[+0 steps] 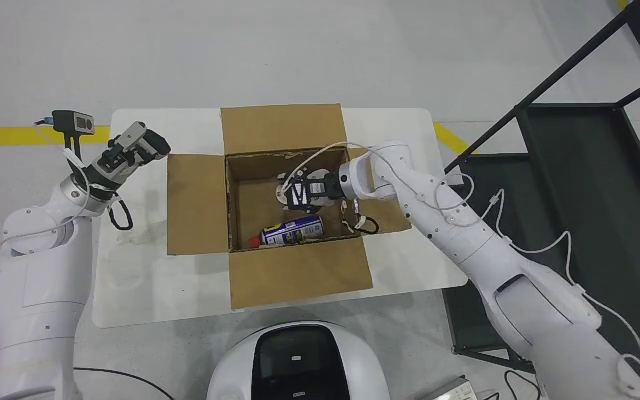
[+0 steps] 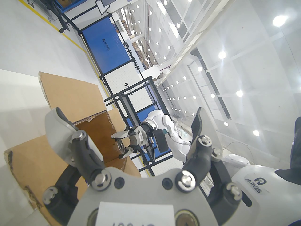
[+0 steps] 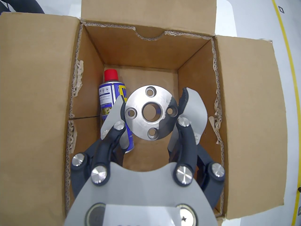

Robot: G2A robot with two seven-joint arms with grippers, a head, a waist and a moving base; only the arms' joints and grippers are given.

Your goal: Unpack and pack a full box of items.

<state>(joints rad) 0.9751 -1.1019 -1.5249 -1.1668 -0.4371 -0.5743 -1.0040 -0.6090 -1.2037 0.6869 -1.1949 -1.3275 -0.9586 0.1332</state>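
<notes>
An open cardboard box [image 1: 200, 215] stands in the middle of the white table, its four flaps folded outward. My right gripper [image 1: 303, 190] hangs inside the box opening, shut on a round metal flange [image 3: 150, 112] with a centre hole and several bolt holes; its fingers [image 3: 191, 109] clamp the flange's rim on both sides. Beneath it, on the box floor [image 3: 150, 147], a blue spray can [image 3: 112, 99] with a red cap lies on its side [image 1: 292, 231]. My left gripper [image 1: 155, 146] is held open and empty above the table beyond the box's left flap.
The white table [image 1: 130, 270] has bare room to the left of and in front of the box. A dark metal rack [image 1: 570, 170] stands just off the table's right side. A yellow line [image 1: 30, 133] runs along the floor behind.
</notes>
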